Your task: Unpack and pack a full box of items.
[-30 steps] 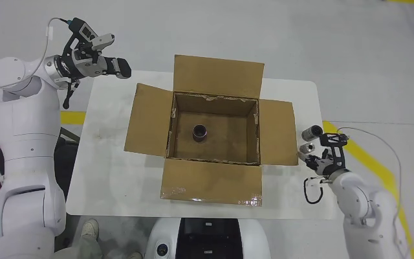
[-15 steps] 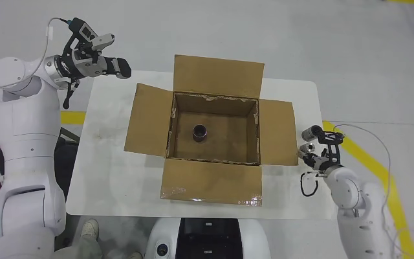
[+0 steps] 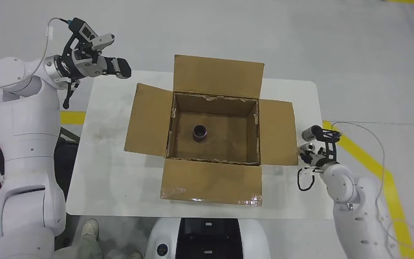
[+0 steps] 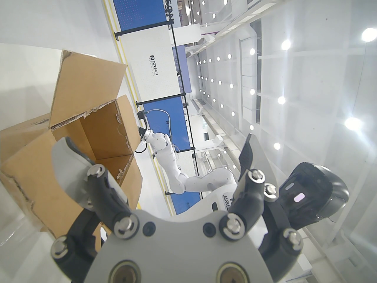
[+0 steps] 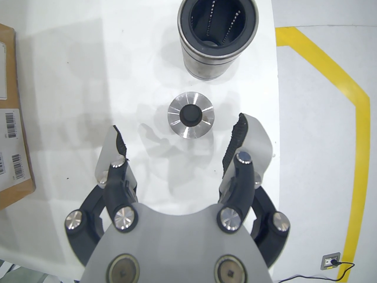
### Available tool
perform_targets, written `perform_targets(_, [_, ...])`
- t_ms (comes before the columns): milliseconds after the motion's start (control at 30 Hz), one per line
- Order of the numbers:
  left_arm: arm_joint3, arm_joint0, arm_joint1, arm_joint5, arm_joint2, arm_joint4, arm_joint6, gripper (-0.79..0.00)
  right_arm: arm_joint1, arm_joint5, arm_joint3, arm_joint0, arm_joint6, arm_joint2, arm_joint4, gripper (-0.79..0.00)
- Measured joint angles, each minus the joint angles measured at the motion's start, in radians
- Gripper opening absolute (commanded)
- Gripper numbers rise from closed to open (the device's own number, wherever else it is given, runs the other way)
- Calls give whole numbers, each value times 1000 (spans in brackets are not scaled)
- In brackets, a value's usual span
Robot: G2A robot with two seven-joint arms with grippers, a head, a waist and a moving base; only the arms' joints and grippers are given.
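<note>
Hanging spread beside the brown cardboard box (image 3: 213, 184), the right claw (image 5: 178, 122) is facing a small silver metal cone (image 5: 190, 114); left claw (image 3: 123, 67) spread too.

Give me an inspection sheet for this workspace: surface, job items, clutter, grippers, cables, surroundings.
Surface: white table, cardboard box at its middle.
Job's things: box flaps spread open, one dark cylinder inside; bearing sleeve and small metal part stand apart on the table, right of the box.
Clutter: nothing seen.
Grippers: left gripper open, empty, by the table's far left corner; right gripper open, empty, above the small metal part.
Cables: right wrist cable looped; left wrist cable.
Surroundings: yellow floor line beside the table.
</note>
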Motion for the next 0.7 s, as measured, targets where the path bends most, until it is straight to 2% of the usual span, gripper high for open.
perform_targets(33, [0, 0, 0, 0, 0, 0, 0, 0, 0, 2, 4, 4, -3, -2, 1, -139])
perform_targets(100, [0, 0, 0, 0, 0, 0, 0, 0, 0, 6, 16, 14, -9, -8, 1, -228])
perform_targets(167, [0, 0, 0, 0, 0, 0, 0, 0, 0, 10, 25, 24, -13, -15, 0, -400])
perform_targets(533, [0, 0, 0, 0, 0, 0, 0, 0, 1, 28, 51, 53, -16, -36, -3, -453])
perform_targets(633, [0, 0, 0, 0, 0, 0, 0, 0, 2, 32, 46, 45, -16, -37, -6, -526])
perform_targets(700, [0, 0, 0, 0, 0, 0, 0, 0, 3, 34, 38, 37, -16, -35, -9, -616])
